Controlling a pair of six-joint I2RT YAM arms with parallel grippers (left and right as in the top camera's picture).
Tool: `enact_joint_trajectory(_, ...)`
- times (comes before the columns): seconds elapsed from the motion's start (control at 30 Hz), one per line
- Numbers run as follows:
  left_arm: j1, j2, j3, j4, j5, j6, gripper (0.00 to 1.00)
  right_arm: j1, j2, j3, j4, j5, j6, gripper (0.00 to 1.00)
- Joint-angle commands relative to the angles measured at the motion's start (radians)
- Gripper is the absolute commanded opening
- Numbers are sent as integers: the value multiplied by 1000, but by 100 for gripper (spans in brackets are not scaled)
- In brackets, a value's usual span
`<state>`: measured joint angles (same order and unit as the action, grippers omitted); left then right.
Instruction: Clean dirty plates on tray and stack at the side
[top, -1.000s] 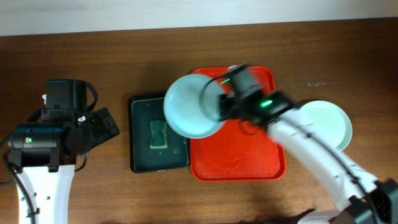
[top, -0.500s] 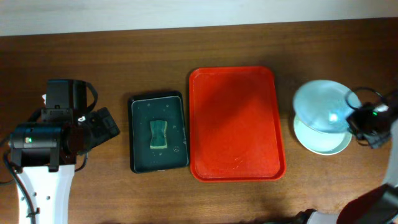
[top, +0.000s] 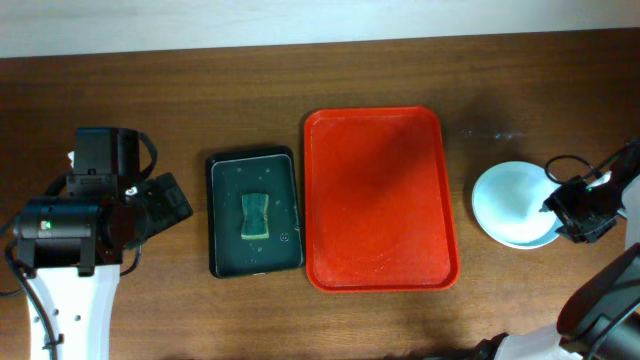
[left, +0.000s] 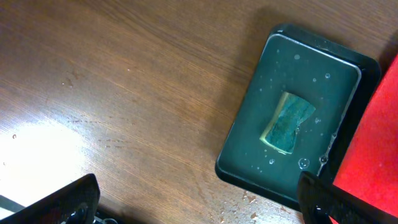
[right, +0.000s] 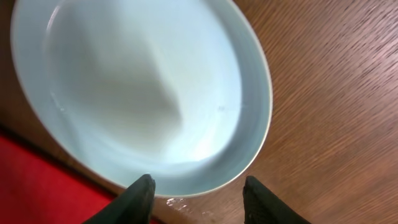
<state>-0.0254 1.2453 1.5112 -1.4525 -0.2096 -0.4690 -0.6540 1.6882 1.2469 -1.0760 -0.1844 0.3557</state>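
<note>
The large red rectangular plastic tray (top: 380, 180), round-cornered and rimmed, shows its whole glossy floor. To its right on the grained wooden table (top: 150, 90) sit the shallow round pale-mint plates (top: 508, 203), stacked, the top face clean. The right gripper (right: 198, 180) is half open at their rim. A small black tray (left: 323, 81) holds a green sponge (left: 287, 122) among droplets. The left gripper (left: 198, 180) gapes.

I see red tray (top: 380, 200) lying flat mid-table, rounded corners, raised rim. Pale-mint plates (top: 512, 203) sit stacked on table right of tray, apart from it, right way up. Top plate's centre looks clean, glossy. Can't count stack.
</note>
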Motion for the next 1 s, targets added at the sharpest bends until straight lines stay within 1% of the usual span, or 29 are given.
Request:
enact_joint_trajectory(0.0,5,-4,12,0,4,-12,99,41,-175,26,-35,-56,-33,48)
enact_joint_trajectory(0.07,5,-4,12,0,4,-12,99,113,-316,28,-68,-154,-106,48)
enact_joint_trajectory(0.17,5,-4,12,0,4,-12,99,240,-478,28,-101,-239,-182,48)
enact_joint_trajectory(0.23,5,-4,12,0,4,-12,99,362,-581,28,-112,-262,-222,52)
enact_joint_trajectory(0.27,5,-4,12,0,4,-12,99,431,-626,28,-115,-261,-222,58)
enact_joint_trajectory(0.3,5,-4,12,0,4,-12,100,508,-669,28,-115,-261,-221,88)
enact_joint_trajectory(0.33,5,-4,12,0,4,-12,99,568,-700,28,-114,-261,-221,98)
enact_joint_trajectory(0.43,5,-4,12,0,4,-12,99,742,-773,28,-114,-261,-221,98)
enact_joint_trajectory(0.57,5,-4,12,0,4,-12,99,888,-820,28,-115,-260,-221,98)
enact_joint_trajectory(0.67,5,-4,12,0,4,-12,99,921,-818,27,-117,-261,-216,98)
enact_joint_trajectory(0.73,5,-4,12,0,4,-12,99,920,-819,28,-142,-215,-248,98)
enact_joint_trajectory(0.8,5,-4,12,-1,4,-12,99,921,-824,27,-118,-122,-253,98)
enact_joint_trajectory(0.83,5,-4,12,0,4,-12,99,921,-830,27,-88,-84,-289,98)
enact_joint_trajectory(0.87,5,-4,12,0,4,-12,99,920,-847,24,-43,-51,-364,98)
enact_joint_trajectory(0.9,5,-4,12,0,4,-12,99,920,-883,6,28,-36,-476,98)
enact_joint_trajectory(0.97,5,-4,12,0,4,-12,99,920,-934,-32,106,-35,-587,98)
